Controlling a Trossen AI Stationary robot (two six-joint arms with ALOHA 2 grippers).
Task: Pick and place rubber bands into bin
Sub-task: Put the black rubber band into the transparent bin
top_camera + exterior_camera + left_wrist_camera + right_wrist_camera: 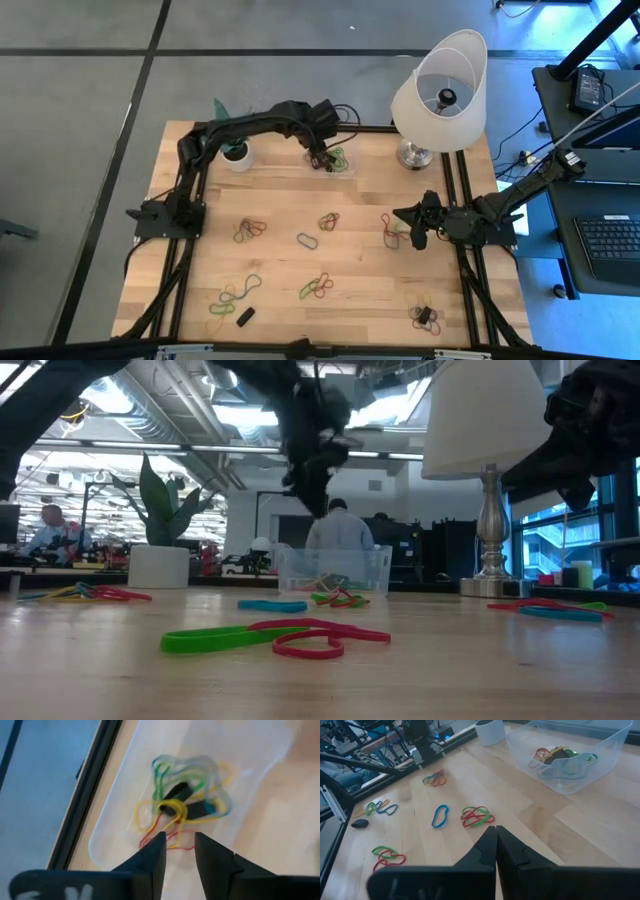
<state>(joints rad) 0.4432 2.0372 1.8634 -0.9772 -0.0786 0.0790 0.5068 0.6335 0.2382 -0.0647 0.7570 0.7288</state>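
Note:
The clear bin (345, 165) stands at the back middle of the table, next to the lamp. My left gripper (325, 155) hangs just above it, open (179, 836), with nothing between its fingers. Under it in the bin lies a tangle of green, yellow and red rubber bands (182, 805) with black blocks. More rubber bands lie in loose clusters on the wood (250, 230) (328, 221) (318, 288) (235, 295) (425, 312). My right gripper (414, 230) waits shut (496, 827) at the right side, beside a red and green cluster (392, 228). In the low view the left gripper (315, 470) hovers over the bin (335, 572).
A white plant pot (237, 155) stands left of the bin, and a lamp (440, 90) with a metal base stands to its right. A small black block (245, 316) lies near the front edge. Black rails frame the table. People sit in the room beyond.

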